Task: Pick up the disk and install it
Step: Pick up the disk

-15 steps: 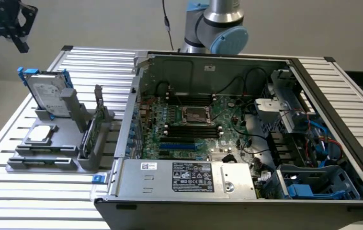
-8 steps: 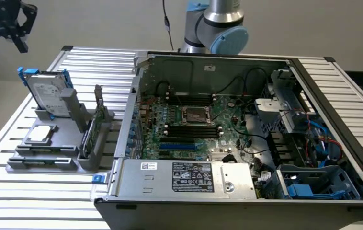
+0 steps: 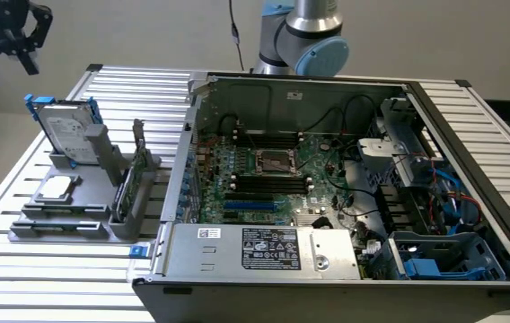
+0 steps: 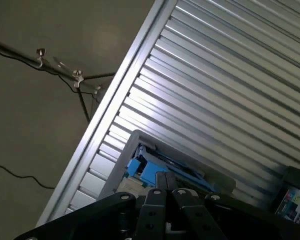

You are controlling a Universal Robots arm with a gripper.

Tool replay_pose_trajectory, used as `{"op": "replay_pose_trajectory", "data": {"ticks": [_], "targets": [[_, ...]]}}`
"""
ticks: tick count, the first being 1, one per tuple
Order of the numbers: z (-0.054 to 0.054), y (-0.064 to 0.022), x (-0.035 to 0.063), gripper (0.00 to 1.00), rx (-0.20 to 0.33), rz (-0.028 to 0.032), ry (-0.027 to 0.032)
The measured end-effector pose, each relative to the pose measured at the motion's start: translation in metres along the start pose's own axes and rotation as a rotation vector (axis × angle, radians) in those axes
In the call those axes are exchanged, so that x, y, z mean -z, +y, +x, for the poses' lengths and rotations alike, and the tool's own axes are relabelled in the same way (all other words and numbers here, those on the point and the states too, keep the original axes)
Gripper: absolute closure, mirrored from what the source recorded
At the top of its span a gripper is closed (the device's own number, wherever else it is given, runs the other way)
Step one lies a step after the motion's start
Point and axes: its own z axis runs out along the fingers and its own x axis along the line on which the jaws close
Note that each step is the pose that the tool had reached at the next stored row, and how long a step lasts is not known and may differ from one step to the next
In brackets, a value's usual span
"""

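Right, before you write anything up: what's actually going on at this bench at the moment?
A Universal Robots arm has its gripper in the air above the hard drive, clear of it. The drive stands on edge in its blue bracket, slotted into a grey holder on the slatted table, to the exterior view's left of the open computer case. It has not yet been picked up or installed.

Gripper (image 3: 20, 42) seen high at the exterior view's left, above the disk (image 3: 64, 134) and well apart from it. Disk stood on edge in a grey rack (image 3: 66, 229), edged by a blue bracket (image 3: 31, 101). Small silver chip (image 3: 58, 188) laid flat on the rack near the disk. Green card (image 3: 128, 185) slotted upright alongside. Open computer case (image 3: 327, 101) set at the exterior view's right on the slatted table (image 3: 48, 282).
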Motion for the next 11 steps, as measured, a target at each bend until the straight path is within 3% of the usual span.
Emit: {"op": "replay_pose_trajectory", "data": {"ticks": [11], "targets": [[0.0001,-0.0002,-0.0057,0.89,0.2,0.0002,0.0114]]}}
